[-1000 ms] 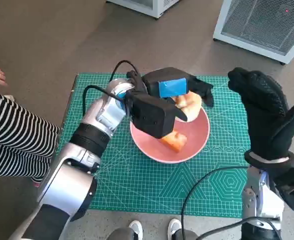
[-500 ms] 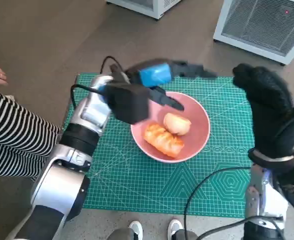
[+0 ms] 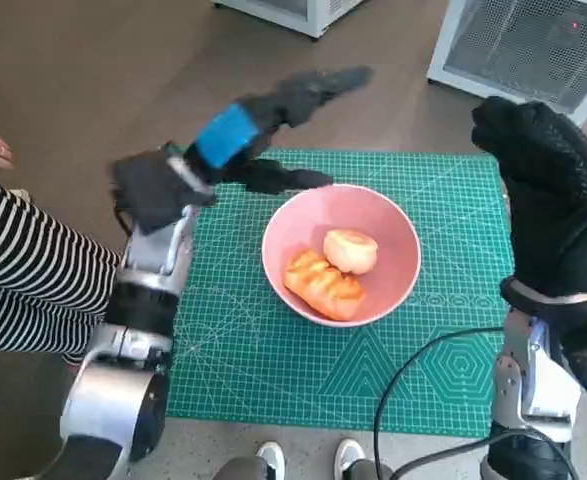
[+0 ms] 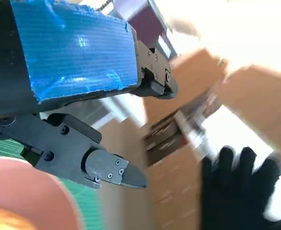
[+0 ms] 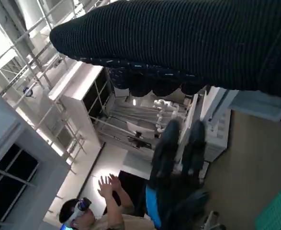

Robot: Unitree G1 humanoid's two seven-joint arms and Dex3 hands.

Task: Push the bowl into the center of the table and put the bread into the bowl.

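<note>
Two breads [image 3: 333, 272] lie in the bowl [image 3: 398, 235]; both hands, left [image 3: 263, 120] and right [image 3: 538, 190], hover spread and empty; a careless sweep could knock it off-centre.

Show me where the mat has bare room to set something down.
Bare mat lies between the bowl and the near edge, and right of the bowl up to the far right corner. The bowl holds two breads. The left robot hand crowds the far left corner.

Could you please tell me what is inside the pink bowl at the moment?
The pink bowl holds two pieces of bread: a golden ridged piece and a paler round piece, side by side. The bowl's floor beneath them is covered.
</note>
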